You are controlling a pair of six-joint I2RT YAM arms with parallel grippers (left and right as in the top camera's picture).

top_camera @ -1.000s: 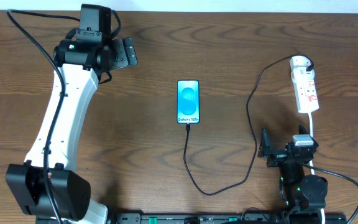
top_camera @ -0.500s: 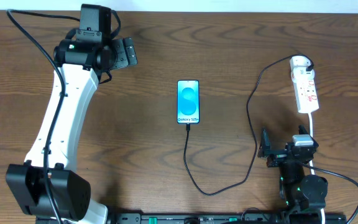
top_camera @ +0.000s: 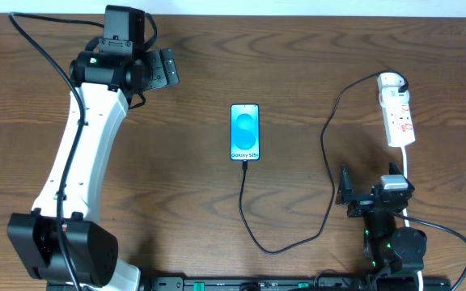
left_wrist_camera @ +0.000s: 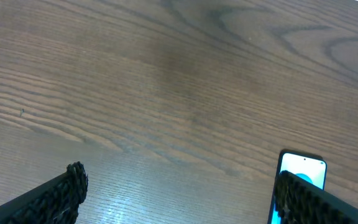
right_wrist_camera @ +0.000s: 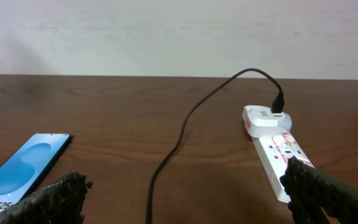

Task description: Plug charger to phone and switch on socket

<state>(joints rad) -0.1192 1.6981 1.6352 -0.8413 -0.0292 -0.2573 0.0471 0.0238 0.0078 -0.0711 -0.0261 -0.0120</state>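
Between phone and socket — charger loop

Dark brown wood-grain table, pale plain wall behind its far edge

A robotics lab: left arm and right arm stand at a wood-grain desk, plain pale wall behind.

Blue-screened phone, black charger, white red-marked socket, brown wood-grain table
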